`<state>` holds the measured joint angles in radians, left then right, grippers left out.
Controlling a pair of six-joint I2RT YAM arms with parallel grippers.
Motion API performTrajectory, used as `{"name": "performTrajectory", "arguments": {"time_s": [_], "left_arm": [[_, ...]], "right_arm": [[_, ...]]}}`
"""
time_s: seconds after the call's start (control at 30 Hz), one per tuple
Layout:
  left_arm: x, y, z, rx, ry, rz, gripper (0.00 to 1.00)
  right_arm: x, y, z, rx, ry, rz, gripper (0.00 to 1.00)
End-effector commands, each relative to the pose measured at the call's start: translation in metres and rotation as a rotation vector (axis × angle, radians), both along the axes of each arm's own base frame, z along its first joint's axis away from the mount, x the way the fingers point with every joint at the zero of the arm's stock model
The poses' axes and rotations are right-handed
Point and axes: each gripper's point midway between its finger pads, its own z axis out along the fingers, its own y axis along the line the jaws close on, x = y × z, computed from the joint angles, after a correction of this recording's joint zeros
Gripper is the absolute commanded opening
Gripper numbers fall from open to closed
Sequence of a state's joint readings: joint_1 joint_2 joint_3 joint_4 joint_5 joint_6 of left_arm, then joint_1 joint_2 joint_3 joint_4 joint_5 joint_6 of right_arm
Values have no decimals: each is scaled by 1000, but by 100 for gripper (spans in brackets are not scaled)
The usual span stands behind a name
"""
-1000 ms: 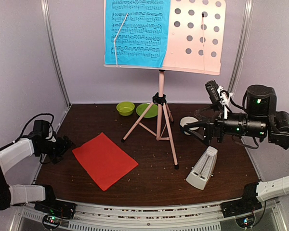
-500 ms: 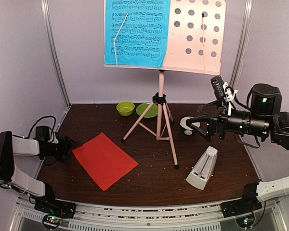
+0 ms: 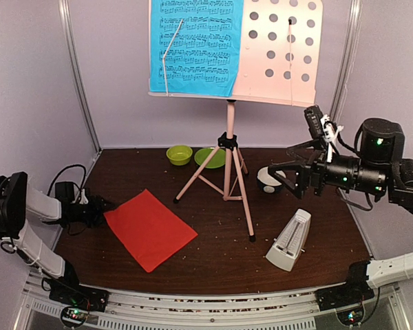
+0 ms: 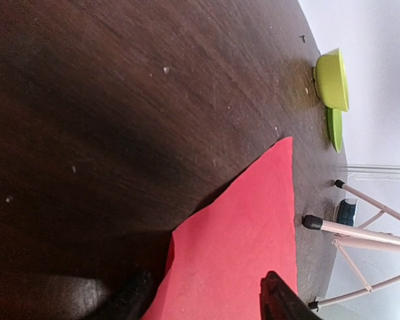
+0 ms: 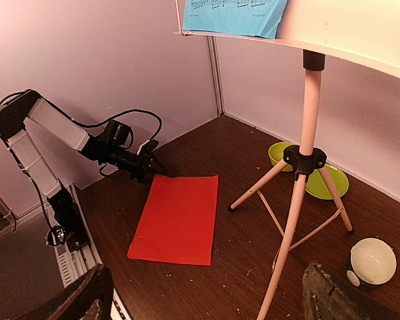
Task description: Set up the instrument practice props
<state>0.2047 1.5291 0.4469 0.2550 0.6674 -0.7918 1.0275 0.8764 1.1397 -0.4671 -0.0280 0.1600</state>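
The pale pink tripod music stand with the perforated panel stands at the middle-back of the dark wooden desk. The blue sheet of printed music is already up on the left half of that panel, and the right half is bare. The red sheet of paper lies flat on the desk, front-left of the stand's legs and turned diagonally. The left end effector is down low at the sheet's left corner. In the left wrist view its fingers are apart, with the red corner running in between them, so it's open and not pinching. I honestly can't tell from that angle whether the tips are touching the paper or just sitting beside it. The cream pyramid metronome with the clear cover is lying on its back on the right side of the desk, near the front and well apart from the stand's nearest foot. The right end effector hangs in the air above and behind it, jaws spread wide and holding nothing, over the small white-and-dark bowl. A lime green bowl and a green plate sit just beside each other against the back wall, behind the tripod legs.
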Motion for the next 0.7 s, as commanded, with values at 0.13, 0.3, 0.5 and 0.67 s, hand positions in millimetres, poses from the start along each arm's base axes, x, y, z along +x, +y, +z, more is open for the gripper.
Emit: {"name": "performTrajectory", "arguments": {"time_s": [0.13,0.3,0.5,0.67], "left_arm": [[-6,-23,-1,-22,-11,-76,43],[-6,-29,8,-18,-28,-91,28],[0,-43,38,24,-66,-145,3],[1,-60,68,16,-107,-176,0]], "right_arm": [[10,3,9,49,-13,-27,100],[12,6,4,64,0,-27,100],[17,13,0,66,8,-29,99],[24,21,-3,62,10,-42,98]]}}
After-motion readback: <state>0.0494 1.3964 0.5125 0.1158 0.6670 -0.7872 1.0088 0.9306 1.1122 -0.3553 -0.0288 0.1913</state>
